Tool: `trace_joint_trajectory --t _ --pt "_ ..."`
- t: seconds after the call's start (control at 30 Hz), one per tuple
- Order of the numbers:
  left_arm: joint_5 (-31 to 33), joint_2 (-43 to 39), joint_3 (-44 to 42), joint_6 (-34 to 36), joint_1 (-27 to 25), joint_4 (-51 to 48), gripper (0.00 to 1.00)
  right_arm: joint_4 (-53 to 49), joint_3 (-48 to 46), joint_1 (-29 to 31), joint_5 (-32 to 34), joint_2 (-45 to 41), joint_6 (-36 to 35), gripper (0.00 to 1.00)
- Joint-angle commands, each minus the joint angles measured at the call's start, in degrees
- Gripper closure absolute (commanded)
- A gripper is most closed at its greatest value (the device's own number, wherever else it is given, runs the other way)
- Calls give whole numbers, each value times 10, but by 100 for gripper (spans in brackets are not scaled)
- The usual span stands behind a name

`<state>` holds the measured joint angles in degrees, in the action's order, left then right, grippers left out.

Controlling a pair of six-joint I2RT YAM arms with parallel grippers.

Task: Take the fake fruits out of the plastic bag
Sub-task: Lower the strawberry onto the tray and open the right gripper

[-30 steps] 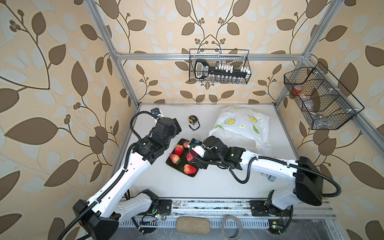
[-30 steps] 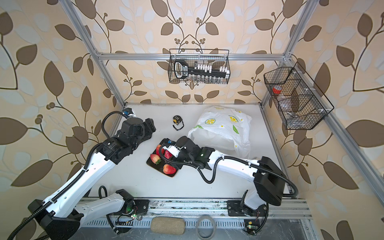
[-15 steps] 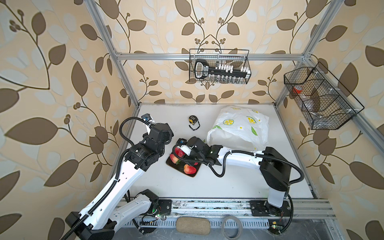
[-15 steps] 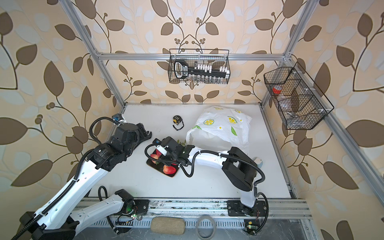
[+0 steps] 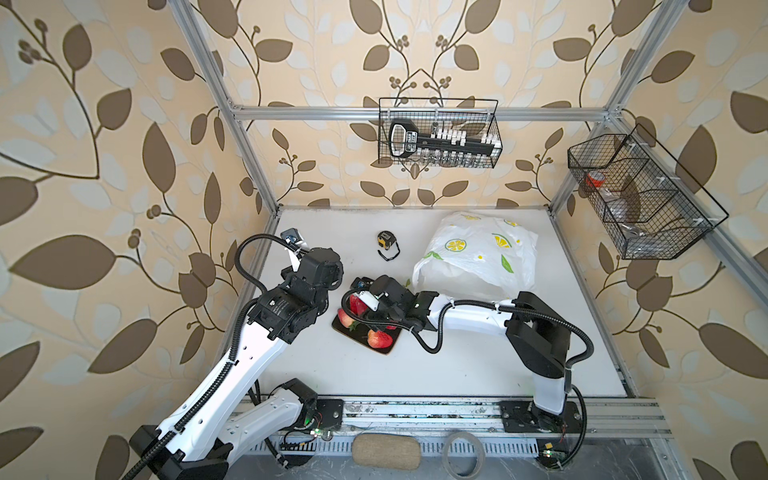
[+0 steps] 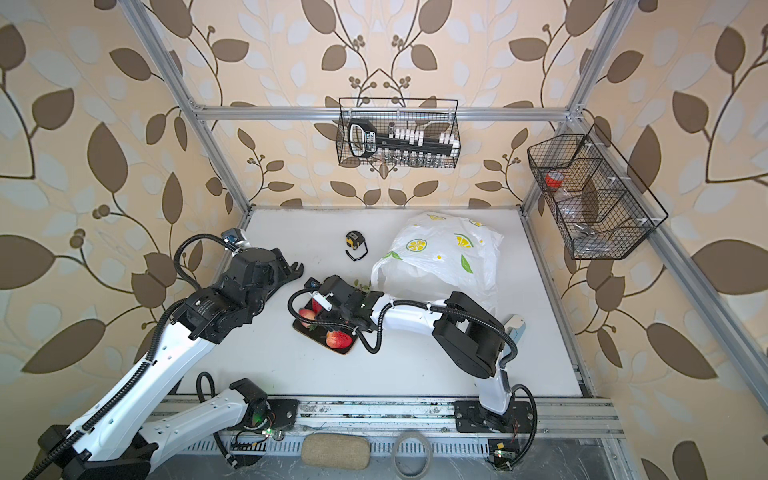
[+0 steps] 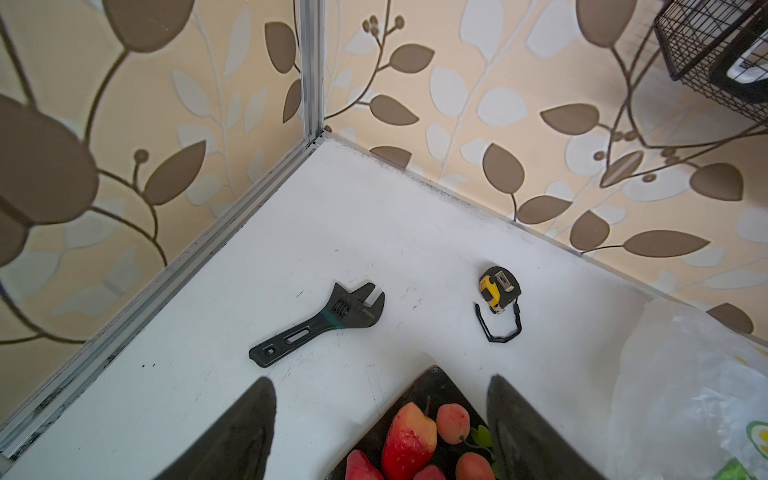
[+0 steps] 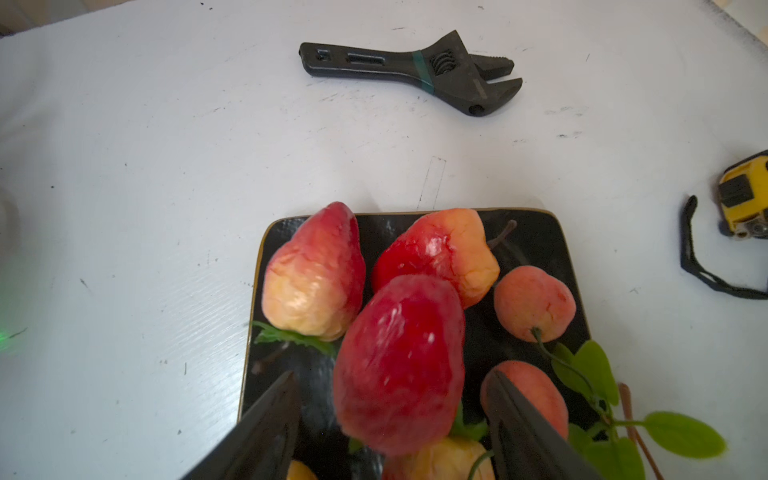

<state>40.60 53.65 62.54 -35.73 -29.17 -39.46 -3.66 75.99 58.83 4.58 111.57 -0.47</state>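
The plastic bag (image 5: 478, 253) (image 6: 440, 257), white with lemon prints, lies at the back right of the table. To its left sits a black tray (image 5: 388, 350) (image 8: 536, 245) with several fake fruits (image 5: 379, 338) on it. In the right wrist view my right gripper (image 8: 390, 374) stands open just above the tray. A blurred red fruit (image 8: 399, 357) sits between its fingers with a gap on each side. Pear-shaped red-yellow fruits (image 8: 316, 274) and small round pink ones (image 8: 534, 303) lie around it. My left gripper (image 7: 381, 379) hangs open and empty high above the table, to the left of the tray.
A black adjustable wrench (image 7: 320, 322) (image 8: 415, 70) lies on the white table beyond the tray. A yellow-black tape measure (image 5: 384, 242) (image 7: 498, 286) lies nearer the back wall. Wire baskets hang on the back wall (image 5: 438, 133) and the right wall (image 5: 640, 195).
My right gripper's fingers have spread over the tray and no longer press the red fruit. The left arm has drawn back toward the left. The right arm's elbow has folded in closer.
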Motion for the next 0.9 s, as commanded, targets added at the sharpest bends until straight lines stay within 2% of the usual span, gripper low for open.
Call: trace_joint_trajectory --t 0.0,0.17,0.37,0.47,0.6,0.67,0.77,0.87 --pt "28 -7 13 10 2 -4 21 14 -7 4 7 -10 -3 26" --pt "26 -5 15 15 2 0 21 37 -26 4 -5 -61 2 25" --pt "22 1 12 14 2 9 21 74 -102 3 -14 -185 9 25" --pt "19 4 9 15 2 15 21 68 -146 3 14 -257 21 25" --pt "15 12 1 19 6 28 21 30 -185 -13 89 -356 45 25" --pt "7 15 -8 26 19 43 21 6 -199 -41 115 -405 53 26" --pt "-31 17 -30 33 75 74 21 -19 -220 -117 151 -481 57 26" --pt "-74 20 -59 47 142 112 20 -27 -238 -246 141 -539 57 21"
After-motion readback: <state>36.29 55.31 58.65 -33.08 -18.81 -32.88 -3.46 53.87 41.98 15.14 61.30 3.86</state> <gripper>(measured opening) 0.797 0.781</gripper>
